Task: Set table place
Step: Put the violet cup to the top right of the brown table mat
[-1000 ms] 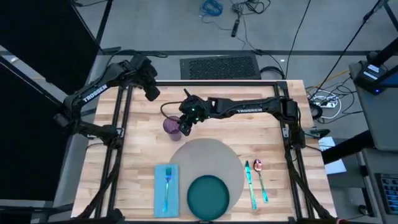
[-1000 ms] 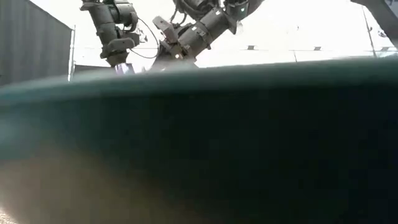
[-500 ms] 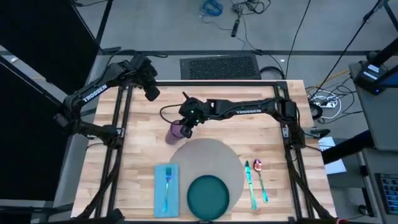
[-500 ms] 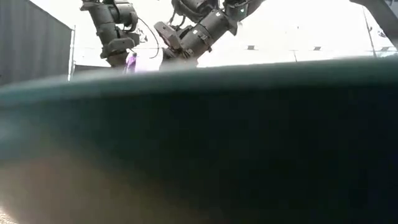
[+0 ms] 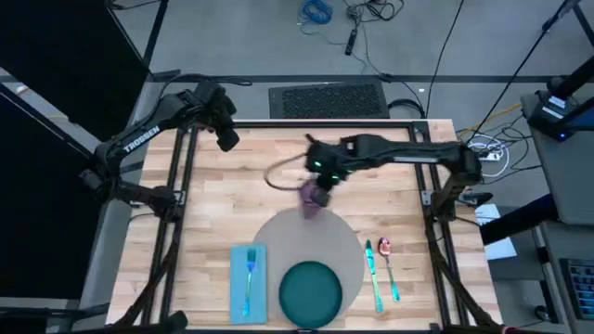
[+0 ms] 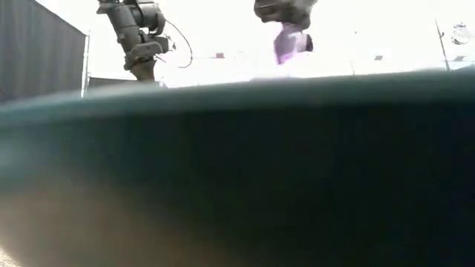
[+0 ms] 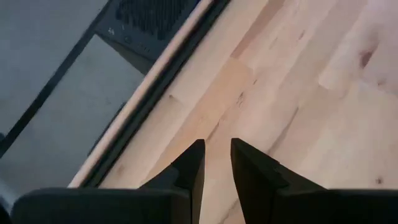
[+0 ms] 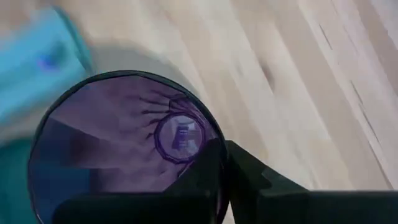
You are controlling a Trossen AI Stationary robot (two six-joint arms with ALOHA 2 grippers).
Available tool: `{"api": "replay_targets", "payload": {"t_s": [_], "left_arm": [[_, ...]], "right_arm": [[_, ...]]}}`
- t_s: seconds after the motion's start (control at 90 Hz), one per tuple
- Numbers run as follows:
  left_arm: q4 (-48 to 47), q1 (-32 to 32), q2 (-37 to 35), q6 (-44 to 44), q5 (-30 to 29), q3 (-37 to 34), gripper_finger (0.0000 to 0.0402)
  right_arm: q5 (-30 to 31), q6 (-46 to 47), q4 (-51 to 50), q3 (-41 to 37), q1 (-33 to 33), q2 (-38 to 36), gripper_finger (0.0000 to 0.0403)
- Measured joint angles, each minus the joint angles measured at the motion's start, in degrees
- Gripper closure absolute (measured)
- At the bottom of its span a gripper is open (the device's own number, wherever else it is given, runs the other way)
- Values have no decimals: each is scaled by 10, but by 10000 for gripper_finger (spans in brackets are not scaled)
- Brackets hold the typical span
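My right gripper [image 5: 316, 186] is shut on the small purple cup [image 5: 312, 199], which hangs above the far edge of the round grey mat [image 5: 320, 232]; the low view shows the cup [image 6: 288, 41] well up. The dark teal plate [image 5: 311, 289] lies on the mat's near part. A light blue napkin [image 5: 248, 278] with a blue-handled fork [image 5: 249, 271] on it lies left of the mat. A knife [image 5: 372, 274] and a spoon [image 5: 389, 269] lie on the mat's right. My left gripper [image 7: 217, 155] waits slightly open over the far left of the table [image 5: 213, 199]. My right gripper holds the cup by its wall at the rim [image 8: 219, 144], one finger [image 8: 202, 177] inside the cup and the other [image 8: 255, 183] outside. The fingers come from above, slanting down. The cup is lifted clear, its opening up.
The black frame's posts stand along the table's left side [image 5: 176, 199] and right side [image 5: 436, 199]. Bare wood lies between the mat and the far edge [image 5: 269, 153]. The plate's rim [image 6: 237, 148] fills the foreground of the low view.
My right gripper has risen with the purple cup and carried it toward the table's right edge, from the wood left of the mat's far side to above the mat's far edge. The cup is now lifted clear of the table.
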Motion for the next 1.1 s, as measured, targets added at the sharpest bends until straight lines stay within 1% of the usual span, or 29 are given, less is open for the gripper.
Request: {"api": "replay_targets", "payload": {"t_s": [0.156,0.256,0.378,0.544,0.678,0.844,1.1], "left_arm": [[27,0,0,-2,8,0,337],[29,0,0,-3,26,0,337],[29,-6,0,-5,37,0,337],[35,-17,0,-4,38,0,337],[35,-27,0,-4,38,0,337],[35,-34,0,-4,38,0,337],[46,-35,4,-5,38,0,337]], "right_arm": [[8,64,-45,-43,22,-56,403],[11,89,-60,-88,16,-95,403],[17,113,-21,-168,-8,-151,403],[-13,115,71,-274,-40,-203,403],[-17,111,81,-331,-61,-226,403],[-16,107,98,-366,-75,-244,403],[-18,99,125,-374,-74,-246,403]]}}
